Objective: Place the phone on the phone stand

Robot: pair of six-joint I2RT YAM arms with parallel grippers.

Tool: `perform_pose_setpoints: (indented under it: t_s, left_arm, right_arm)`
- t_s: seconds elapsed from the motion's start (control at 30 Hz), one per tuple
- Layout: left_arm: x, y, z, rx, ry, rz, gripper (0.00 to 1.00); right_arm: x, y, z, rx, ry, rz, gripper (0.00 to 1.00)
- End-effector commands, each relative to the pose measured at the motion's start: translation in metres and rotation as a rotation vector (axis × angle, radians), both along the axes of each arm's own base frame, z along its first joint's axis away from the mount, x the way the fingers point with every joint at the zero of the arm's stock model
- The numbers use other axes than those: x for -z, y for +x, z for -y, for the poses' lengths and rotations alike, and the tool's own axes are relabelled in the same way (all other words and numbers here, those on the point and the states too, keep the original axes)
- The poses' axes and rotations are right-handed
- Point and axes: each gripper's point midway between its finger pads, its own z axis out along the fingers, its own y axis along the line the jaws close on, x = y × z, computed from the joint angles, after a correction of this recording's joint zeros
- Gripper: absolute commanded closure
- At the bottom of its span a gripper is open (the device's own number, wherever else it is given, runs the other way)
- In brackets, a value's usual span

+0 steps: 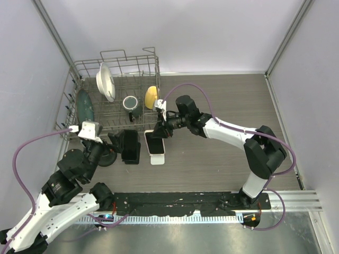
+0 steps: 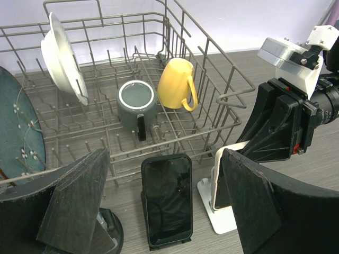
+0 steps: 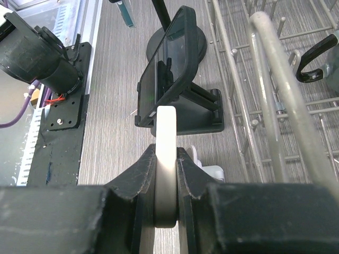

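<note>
phones (image 1: 131,144) (image 1: 156,144) 2 | mugs (image 2: 136,100) (image 2: 177,84) 2 | dishes (image 2: 63,58) (image 2: 13,127) 2 | rack (image 2: 95,127) 1

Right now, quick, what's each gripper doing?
Left gripper: open, holding nothing.
Right gripper: closed on the white phone, pinching it by its front and back.

white stand (image 3: 211,171) mostly hidden behind right gripper (image 3: 167,153) and phone (image 3: 166,124)
</note>
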Motion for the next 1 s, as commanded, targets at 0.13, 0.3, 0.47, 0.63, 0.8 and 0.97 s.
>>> perform_pose_setpoints:
  t_s: [0.13, 0.3, 0.47, 0.63, 0.8, 0.97]
  left_arm:
    - [-0.01, 0.004, 0.001, -0.01, -0.013, 0.034, 0.09]
    - [-0.009, 0.004, 0.002, -0.007, -0.011, 0.032, 0.08]
    - [-0.01, 0.004, 0.002, -0.004, -0.013, 0.033, 0.08]
    - [-0.009, 0.004, 0.003, -0.001, -0.014, 0.031, 0.09]
    - [-0.009, 0.003, 0.003, 0.002, -0.012, 0.029, 0.08]
    - [-0.009, 0.003, 0.002, -0.001, -0.016, 0.029, 0.08]
  right_arm:
    - [-0.023, 0.009, -0.01, -0.015, 0.077, 0.065, 0.99]
    - [-0.02, 0.012, -0.009, 0.002, 0.068, 0.058, 0.99]
    - [-0.016, 0.015, -0.007, 0.033, 0.056, 0.062, 0.89]
    - [-0.013, 0.02, -0.004, 0.075, 0.038, 0.06, 0.61]
    - [-0.012, 0.023, -0.003, 0.098, 0.034, 0.071, 0.53]
    - [-0.011, 0.026, -0.001, 0.119, 0.025, 0.078, 0.49]
